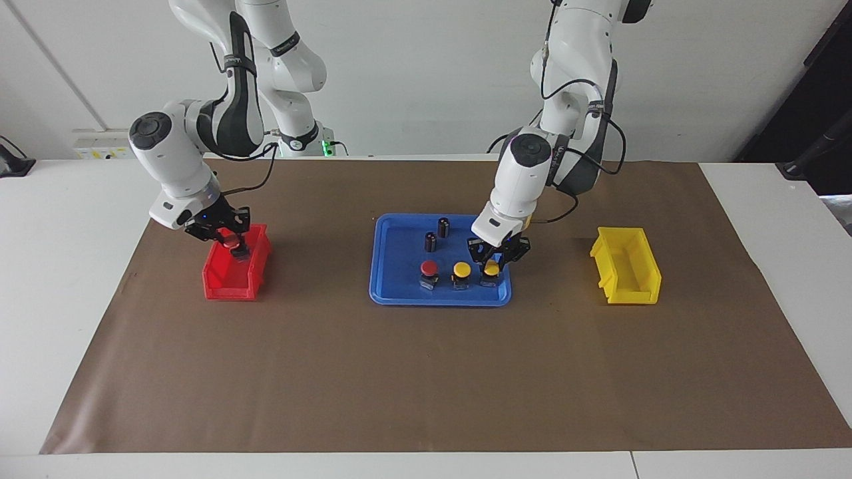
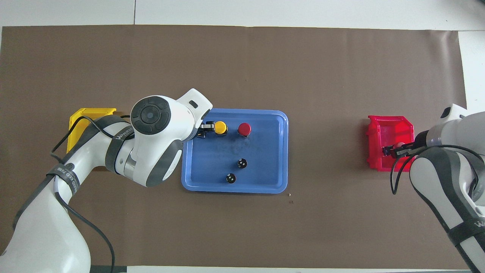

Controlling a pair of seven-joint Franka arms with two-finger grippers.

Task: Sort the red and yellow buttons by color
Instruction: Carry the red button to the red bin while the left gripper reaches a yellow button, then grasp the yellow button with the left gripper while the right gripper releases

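My right gripper point(image 1: 233, 245) is shut on a red button point(image 1: 229, 237) and holds it low inside the red bin point(image 1: 223, 286). My left gripper point(image 1: 492, 265) is closed, down over the blue tray point(image 1: 393, 296), with its fingers on either side of a yellow button point(image 1: 491, 270) at the tray's corner. A second yellow button point(image 1: 461, 269) and a red button point(image 1: 429, 268) stand beside it in a row. In the overhead view the left arm hides the straddled button; the second yellow button point(image 2: 220, 126) and the red button point(image 2: 244, 129) show.
Two dark cylinders point(image 1: 443, 227) point(image 1: 430, 241) stand in the tray, nearer to the robots than the buttons. A yellow bin point(image 1: 626, 279) sits toward the left arm's end of the table. The brown mat point(image 1: 426, 372) covers the table.
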